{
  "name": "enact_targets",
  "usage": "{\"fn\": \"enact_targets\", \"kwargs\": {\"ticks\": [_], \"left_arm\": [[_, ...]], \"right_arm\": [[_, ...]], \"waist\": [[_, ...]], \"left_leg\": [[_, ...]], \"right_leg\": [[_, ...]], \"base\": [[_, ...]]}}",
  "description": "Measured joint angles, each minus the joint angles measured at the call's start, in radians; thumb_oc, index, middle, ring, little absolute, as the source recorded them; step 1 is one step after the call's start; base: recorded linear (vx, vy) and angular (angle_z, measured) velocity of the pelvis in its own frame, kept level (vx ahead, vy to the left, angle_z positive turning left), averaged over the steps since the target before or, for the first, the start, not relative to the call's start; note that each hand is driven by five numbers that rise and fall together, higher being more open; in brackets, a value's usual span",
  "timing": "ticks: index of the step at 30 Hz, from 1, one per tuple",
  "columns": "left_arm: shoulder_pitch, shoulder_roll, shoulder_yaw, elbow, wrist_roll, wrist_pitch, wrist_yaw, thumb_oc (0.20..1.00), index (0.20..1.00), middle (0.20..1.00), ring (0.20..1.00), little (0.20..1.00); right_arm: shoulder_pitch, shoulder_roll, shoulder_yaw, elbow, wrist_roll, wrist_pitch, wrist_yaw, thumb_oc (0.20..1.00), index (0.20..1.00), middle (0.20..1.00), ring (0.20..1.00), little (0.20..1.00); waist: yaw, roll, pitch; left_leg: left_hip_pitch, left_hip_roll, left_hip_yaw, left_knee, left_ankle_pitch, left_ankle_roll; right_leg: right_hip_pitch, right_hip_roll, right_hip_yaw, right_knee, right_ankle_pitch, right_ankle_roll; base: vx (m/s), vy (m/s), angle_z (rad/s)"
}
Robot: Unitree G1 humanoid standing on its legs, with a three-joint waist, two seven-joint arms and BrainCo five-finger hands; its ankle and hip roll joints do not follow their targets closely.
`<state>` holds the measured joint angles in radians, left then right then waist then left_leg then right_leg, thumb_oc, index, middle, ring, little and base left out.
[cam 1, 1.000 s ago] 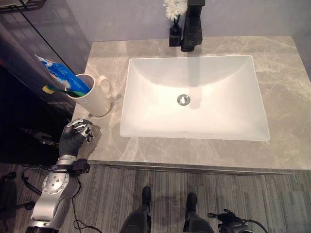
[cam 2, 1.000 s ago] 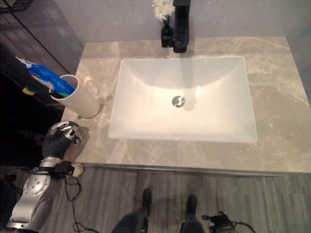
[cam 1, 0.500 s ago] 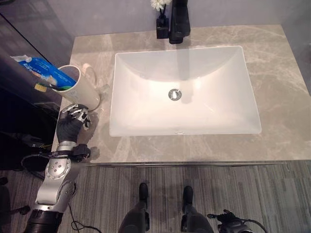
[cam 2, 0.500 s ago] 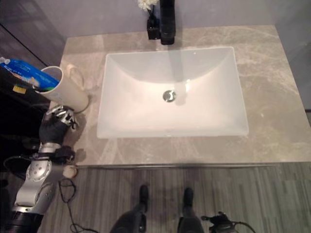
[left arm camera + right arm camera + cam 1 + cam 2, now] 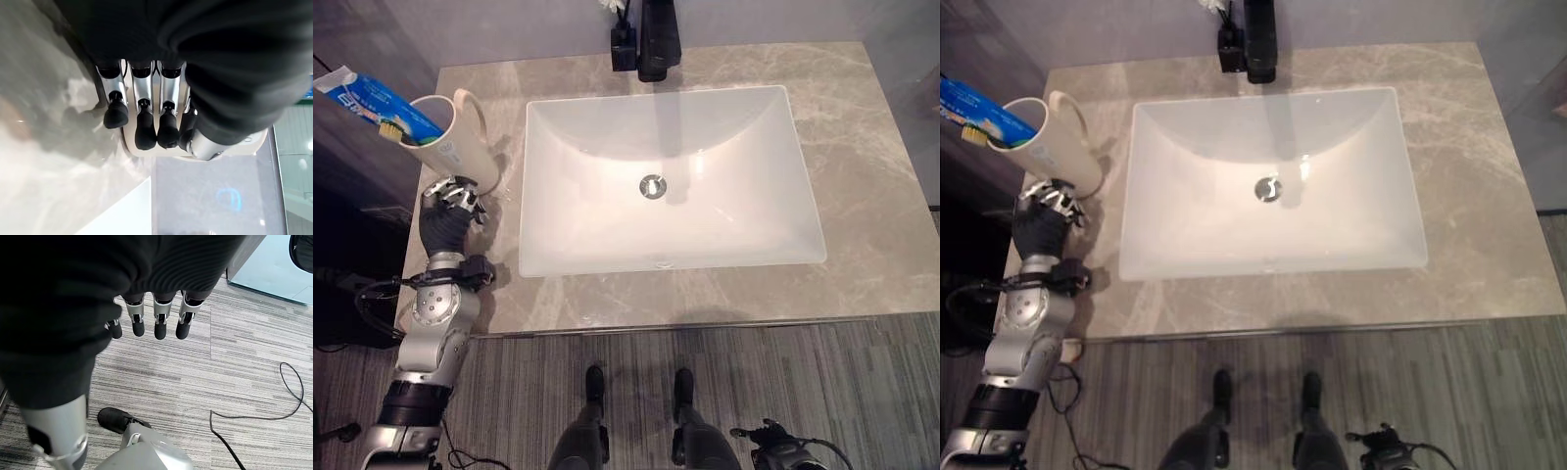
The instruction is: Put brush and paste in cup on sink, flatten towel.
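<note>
A cream cup point(image 5: 455, 137) with a handle stands at the far left of the grey marble bench point(image 5: 862, 215), just beside the left edge of the white rectangular sink point(image 5: 666, 181). A blue and white toothpaste tube point(image 5: 367, 98) and a toothbrush point(image 5: 399, 125) lean out of the cup toward the left. The left robot hand point(image 5: 445, 211) hovers over the bench just in front of the cup, fingers loosely curled and holding nothing, their dark tips close to the cup's base. The right robot hand point(image 5: 146, 320) hangs over a grey striped floor point(image 5: 244, 382), fingers relaxed and empty. A black faucet point(image 5: 658, 39) stands behind the sink, with a small black vase point(image 5: 624, 49) just beside it.
</note>
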<state>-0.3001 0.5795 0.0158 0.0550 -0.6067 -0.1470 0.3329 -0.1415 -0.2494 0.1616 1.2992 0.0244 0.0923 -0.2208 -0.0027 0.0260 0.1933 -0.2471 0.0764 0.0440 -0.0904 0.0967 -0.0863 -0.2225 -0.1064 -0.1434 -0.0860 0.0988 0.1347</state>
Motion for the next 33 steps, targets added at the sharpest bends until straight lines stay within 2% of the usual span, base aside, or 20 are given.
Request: {"fn": "enact_targets", "kwargs": {"ticks": [10, 16, 22, 24, 27, 33], "left_arm": [[-0.097, 0.006, -0.069, 0.077, 0.031, -0.004, 0.034, 0.2, 0.2, 0.2, 0.2, 0.2], [-0.104, 0.006, -0.077, 0.081, 0.032, -0.003, 0.036, 0.2, 0.2, 0.2, 0.2, 0.2], [0.049, 0.009, -0.038, -0.035, 0.037, 0.009, -0.001, 0.2, 0.2, 0.2, 0.2, 0.2], [0.069, 0.01, -0.035, -0.031, 0.036, 0.019, -0.01, 0.2, 0.2, 0.2, 0.2, 0.2], [0.159, 0.059, -0.013, -0.041, 0.037, 0.024, -0.032, 0.2, 0.2, 0.2, 0.2, 0.2], [0.181, 0.059, 0.017, -0.023, 0.038, 0.028, -0.029, 0.2, 0.2, 0.2, 0.2, 0.2]], "right_arm": [[0.003, 0.004, 0.021, 0.001, 0.0, 0.0, -0.017, 1.0, 1.0, 1.0, 1.0, 1.0], [0.003, 0.004, 0.026, -0.003, 0.0, 0.0, -0.017, 1.0, 1.0, 1.0, 1.0, 1.0], [0.012, 0.006, 0.018, -0.014, 0.0, 0.0, -0.016, 1.0, 1.0, 1.0, 1.0, 1.0], [0.02, 0.009, 0.017, -0.014, 0.0, 0.001, -0.015, 1.0, 1.0, 1.0, 1.0, 1.0], [0.031, 0.007, 0.016, -0.012, 0.0, 0.001, -0.014, 1.0, 1.0, 1.0, 1.0, 1.0], [0.043, 0.009, 0.017, -0.009, 0.0, 0.002, -0.009, 1.0, 1.0, 1.0, 1.0, 1.0]], "waist": [[-0.017, -0.015, -0.009], [-0.024, -0.026, -0.017], [-0.028, -0.035, -0.024], [-0.009, -0.033, -0.026], [-0.013, -0.022, -0.044], [-0.011, -0.011, -0.052]], "left_leg": [[-0.001, 0.003, -0.004, 0.0, 0.006, -0.007], [0.0, 0.003, -0.005, 0.0, 0.007, -0.008], [0.023, 0.002, -0.005, 0.0, 0.007, -0.008], [0.028, 0.003, -0.008, 0.0, 0.007, -0.009], [0.029, 0.004, -0.007, -0.001, 0.007, -0.01], [0.017, 0.005, -0.01, -0.001, 0.01, -0.009]], "right_leg": [[0.001, 0.002, -0.003, 0.0, 0.003, -0.004], [0.004, 0.003, -0.003, 0.0, 0.004, -0.005], [0.028, 0.001, -0.005, 0.0, 0.003, -0.005], [0.036, 0.002, -0.007, 0.0, 0.001, -0.005], [0.036, 0.001, -0.006, 0.0, 0.001, -0.005], [0.025, 0.001, -0.008, 0.0, 0.004, -0.008]], "base": [[0.0, 0.0, 0.0], [0.01, -0.003, 0.01], [0.02, -0.007, 0.01], [0.0, -0.003, 0.03], [0.0, 0.0, 0.0], [0.0, 0.0, 0.01]]}}
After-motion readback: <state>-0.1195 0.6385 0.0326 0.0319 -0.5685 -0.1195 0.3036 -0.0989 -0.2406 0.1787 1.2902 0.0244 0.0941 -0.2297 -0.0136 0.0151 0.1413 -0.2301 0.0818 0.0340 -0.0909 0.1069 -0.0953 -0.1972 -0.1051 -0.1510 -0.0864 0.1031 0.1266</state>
